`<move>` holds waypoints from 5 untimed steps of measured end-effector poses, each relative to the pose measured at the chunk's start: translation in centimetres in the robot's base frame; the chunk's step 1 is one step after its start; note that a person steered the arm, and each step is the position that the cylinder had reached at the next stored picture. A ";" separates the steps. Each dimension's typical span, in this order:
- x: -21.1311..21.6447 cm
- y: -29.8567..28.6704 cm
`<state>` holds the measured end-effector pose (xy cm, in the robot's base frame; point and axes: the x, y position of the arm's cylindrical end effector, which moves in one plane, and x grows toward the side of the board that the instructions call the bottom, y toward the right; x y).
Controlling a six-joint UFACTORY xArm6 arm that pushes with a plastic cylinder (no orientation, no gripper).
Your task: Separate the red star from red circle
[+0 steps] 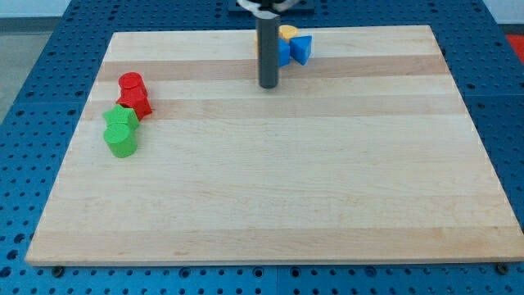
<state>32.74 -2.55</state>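
A red circle [129, 83] and a red star [137, 102] sit touching each other near the left edge of the wooden board [270, 188], the circle just above the star. My tip [268, 85] rests on the board near the top centre, far to the right of both red blocks and touching neither. The rod rises from it to the view's top.
A green star [121, 117] touches the red star's lower left, with a green circle [122, 142] right below it. Behind the rod at the top sit a blue block [283, 52], a blue triangle-like block [302, 49] and a yellow block [288, 33]. A blue pegboard [49, 98] surrounds the board.
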 end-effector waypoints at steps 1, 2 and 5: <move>-3.2 -5.5; -5.5 -13.0; -1.5 -22.0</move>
<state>31.21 -24.50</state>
